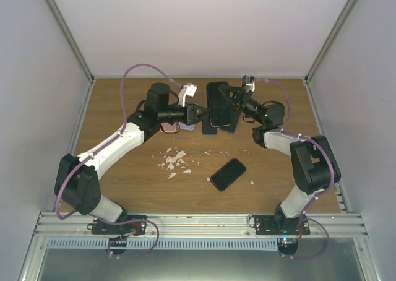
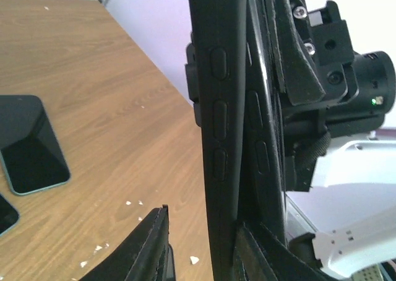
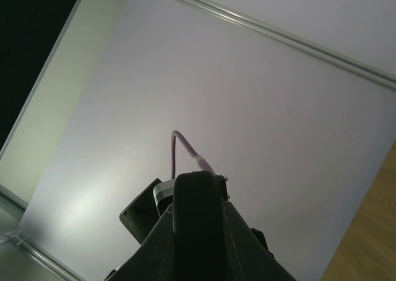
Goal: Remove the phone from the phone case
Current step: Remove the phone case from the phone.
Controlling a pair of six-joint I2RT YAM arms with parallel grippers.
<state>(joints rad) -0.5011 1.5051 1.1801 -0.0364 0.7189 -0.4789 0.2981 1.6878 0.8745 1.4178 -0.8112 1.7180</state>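
Hovering above the brown wooden table, black cased phone pinched edge-on by right gripper, left gripper straddling it loosely, left wrist view alone showing its side buttons, one finger clear.

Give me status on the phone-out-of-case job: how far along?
Done: the cased phone is off the table, held on edge between the arms. In hand: the right claw is shut on it; the left claw straddles its button edge, with a gap showing beside one finger. Left: the phone and case don't look separated yet, so the pull-out itself remains.
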